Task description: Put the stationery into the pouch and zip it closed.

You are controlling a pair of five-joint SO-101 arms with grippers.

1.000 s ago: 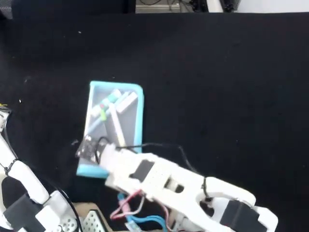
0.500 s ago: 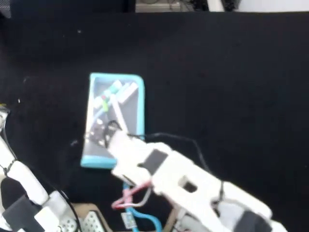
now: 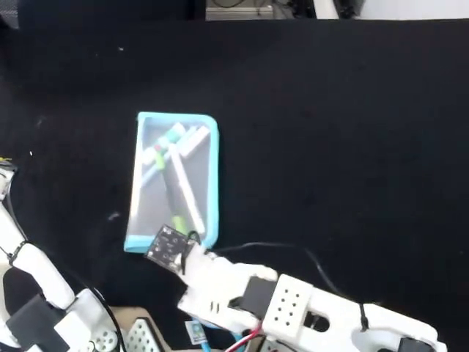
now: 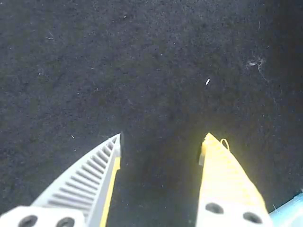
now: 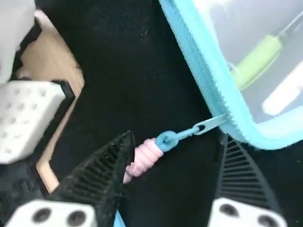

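Pouch, left of the desk's centre, long axis near-to-far; its pink zip pull at the near corner lies between the spread jaws of the right gripper, the nearer arm.

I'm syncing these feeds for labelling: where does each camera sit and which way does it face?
High view: fixed above the table, looking down on the pouch; the left arm and right arm show at the near edge.
Left wrist view: on the left arm, facing the table past its open left claw.
Right wrist view: on the right arm, facing the pouch's zipper pull, inside its open right claw.
Shared: high and right wrist views both show the pouch.
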